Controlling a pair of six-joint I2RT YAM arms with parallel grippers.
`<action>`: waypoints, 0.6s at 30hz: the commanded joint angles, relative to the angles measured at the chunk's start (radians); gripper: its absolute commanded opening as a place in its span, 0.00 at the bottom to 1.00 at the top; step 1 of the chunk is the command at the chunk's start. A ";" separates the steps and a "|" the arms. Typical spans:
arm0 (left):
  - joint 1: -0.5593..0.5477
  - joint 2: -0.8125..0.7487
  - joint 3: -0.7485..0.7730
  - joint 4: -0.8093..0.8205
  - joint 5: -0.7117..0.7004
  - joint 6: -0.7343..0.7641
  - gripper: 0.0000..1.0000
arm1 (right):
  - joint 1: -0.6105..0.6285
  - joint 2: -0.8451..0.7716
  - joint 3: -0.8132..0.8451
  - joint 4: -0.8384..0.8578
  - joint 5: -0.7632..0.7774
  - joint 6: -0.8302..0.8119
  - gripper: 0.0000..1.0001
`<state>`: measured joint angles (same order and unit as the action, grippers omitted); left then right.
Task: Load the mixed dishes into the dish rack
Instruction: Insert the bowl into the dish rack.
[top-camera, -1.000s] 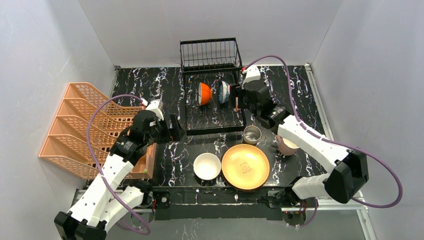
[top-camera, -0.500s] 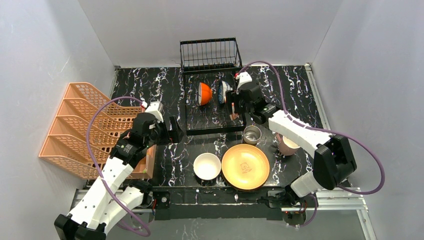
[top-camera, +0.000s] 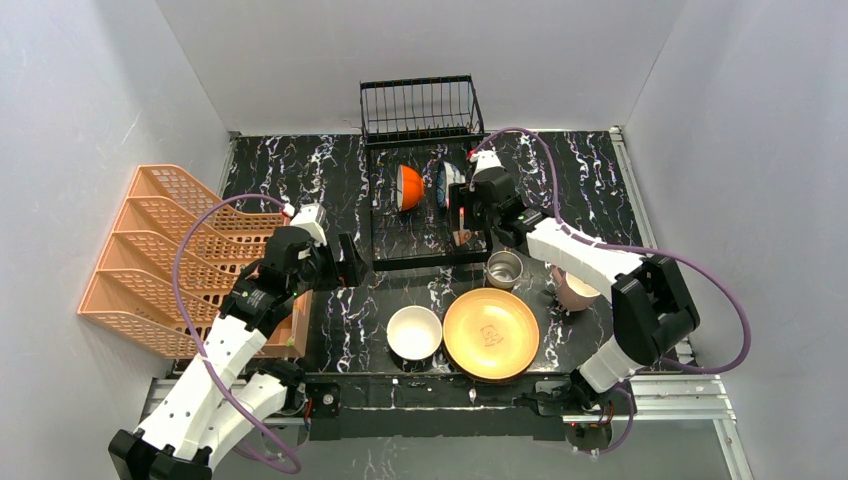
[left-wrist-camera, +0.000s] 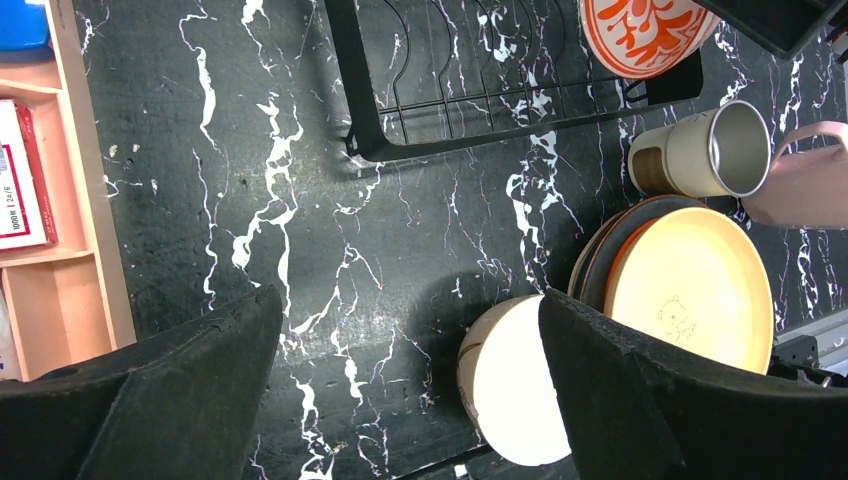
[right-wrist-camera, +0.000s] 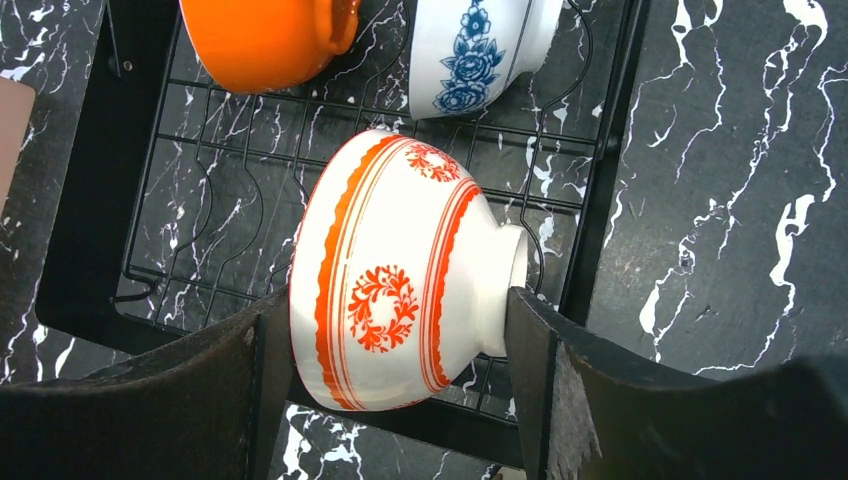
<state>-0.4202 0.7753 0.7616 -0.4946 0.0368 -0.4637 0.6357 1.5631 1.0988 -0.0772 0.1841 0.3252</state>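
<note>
My right gripper (right-wrist-camera: 392, 325) is shut on the red floral bowl (right-wrist-camera: 400, 300), one finger on its rim and the other on its foot. The bowl is held on its side over the near end of the black wire dish rack (right-wrist-camera: 600, 200), (top-camera: 430, 262). An orange bowl (top-camera: 408, 187) and a blue-patterned bowl (top-camera: 447, 183) stand on edge in the rack behind it. On the table lie a white bowl (top-camera: 414, 332), a yellow plate (top-camera: 490, 333) on a stack, a steel cup (top-camera: 504, 269) and a pink mug (top-camera: 573, 290). My left gripper (left-wrist-camera: 410, 380) hangs open over bare table beside the white bowl (left-wrist-camera: 520, 385).
An orange plastic lattice rack (top-camera: 165, 255) fills the left side. A plastic box (left-wrist-camera: 60, 200) with small packets lies next to it, under my left arm. The rack's raised back tier (top-camera: 420, 105) stands against the rear wall.
My right arm has lowered the red floral bowl towards the rack. The left arm has not moved.
</note>
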 joint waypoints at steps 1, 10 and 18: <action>0.000 -0.008 -0.009 0.005 0.002 0.016 0.98 | -0.003 -0.002 0.009 0.095 0.031 0.027 0.01; 0.000 -0.001 -0.008 0.006 0.003 0.017 0.98 | -0.003 0.022 -0.002 0.089 0.048 0.042 0.01; 0.000 -0.007 -0.009 0.007 -0.001 0.017 0.98 | -0.002 0.040 -0.031 0.097 0.031 0.073 0.01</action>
<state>-0.4202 0.7769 0.7616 -0.4942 0.0372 -0.4633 0.6357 1.6096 1.0809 -0.0532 0.2062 0.3771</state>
